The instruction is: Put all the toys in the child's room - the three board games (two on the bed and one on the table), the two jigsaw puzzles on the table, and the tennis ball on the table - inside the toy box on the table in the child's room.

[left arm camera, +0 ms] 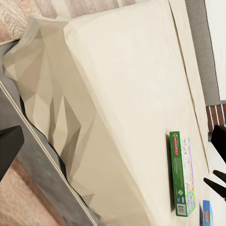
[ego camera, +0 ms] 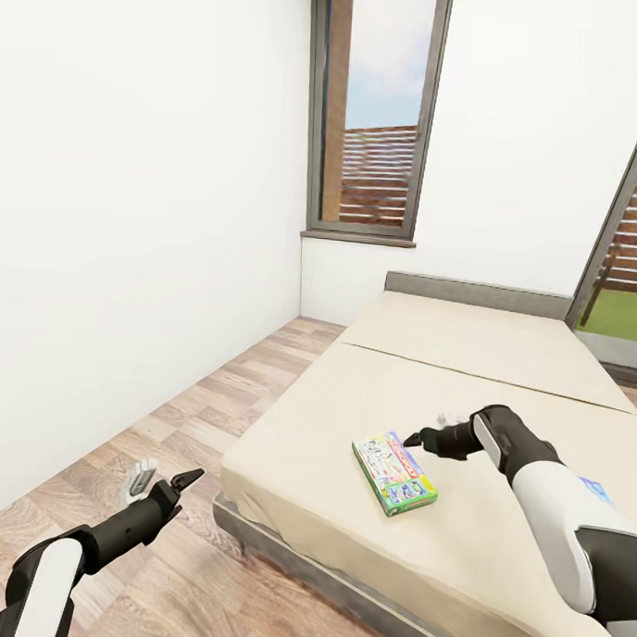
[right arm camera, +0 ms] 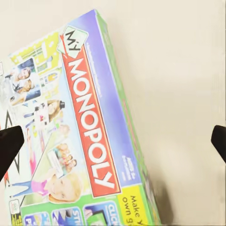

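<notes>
Right gripper [ego camera: 423,436] hangs just above the bed [ego camera: 502,364], with its two dark fingers spread apart and nothing between them. It is just to the right of the far end of a board game [ego camera: 394,472], close to it but not touching as far as I can see. In the right wrist view the game [right arm camera: 80,141] lies flat on the beige mattress under the camera, and big "MONOPOLY" letters on a red band cross its lid, with green edges around. The two fingertips show at the sides of this view, one over the box and one over bare mattress. Left gripper [ego camera: 163,479] is low at the left, over the wood floor [ego camera: 213,397] just beside the near corner of the bed, and its fingers also stand open and hold nothing. In the left wrist view the game [left arm camera: 182,174] lies on the mattress well apart from this gripper. A small blue thing [ego camera: 596,488] shows on the bed behind the right arm; I cannot tell what it is. A tall window [ego camera: 374,108] is in the far white wall.
</notes>
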### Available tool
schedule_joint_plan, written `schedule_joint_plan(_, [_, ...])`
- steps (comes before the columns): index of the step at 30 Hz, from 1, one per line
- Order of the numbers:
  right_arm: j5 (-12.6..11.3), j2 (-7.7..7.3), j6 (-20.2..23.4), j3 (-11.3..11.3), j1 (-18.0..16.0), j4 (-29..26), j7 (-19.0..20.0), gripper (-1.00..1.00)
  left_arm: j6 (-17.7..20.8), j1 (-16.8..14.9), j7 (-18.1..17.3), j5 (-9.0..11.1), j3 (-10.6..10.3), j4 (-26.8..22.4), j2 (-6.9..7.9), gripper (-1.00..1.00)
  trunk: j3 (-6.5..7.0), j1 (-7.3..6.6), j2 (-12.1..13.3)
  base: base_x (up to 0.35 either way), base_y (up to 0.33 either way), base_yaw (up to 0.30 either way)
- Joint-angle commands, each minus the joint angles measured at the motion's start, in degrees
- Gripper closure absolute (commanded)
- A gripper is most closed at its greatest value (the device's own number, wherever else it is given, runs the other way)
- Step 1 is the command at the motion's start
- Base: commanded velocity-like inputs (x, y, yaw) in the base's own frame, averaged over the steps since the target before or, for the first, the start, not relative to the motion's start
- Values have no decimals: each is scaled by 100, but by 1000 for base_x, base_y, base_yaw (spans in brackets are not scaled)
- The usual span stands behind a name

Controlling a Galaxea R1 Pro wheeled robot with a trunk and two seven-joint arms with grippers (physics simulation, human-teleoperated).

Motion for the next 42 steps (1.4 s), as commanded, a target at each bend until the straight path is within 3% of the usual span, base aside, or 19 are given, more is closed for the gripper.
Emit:
schedule_joint_plan(1, [4,-30,36,-48,-8,-5,13,-100,34,-6,-54,-45,18,-2,-6,-100,-6,-1,-3,0,0,0])
schedule_joint_plan(9, [2,-117,44,-131,-26,-1,13,-100,32,-4,-68,-39,15,-5,-6,-100,-6,-1,-3,0,0,0])
schedule_joint_plan(31, [11,-53,100,-145,-16,61,34,-100,180,0,-6,-36,-11,-239,-72,-100,-6,-1,-3,0,0,0])
schedule_joint_plan(42, [11,-50,108,-146,-15,62,44,-100,197,-3,-1,-36,-12,-254,-75,-100,-204,240,-444,0,0,0])
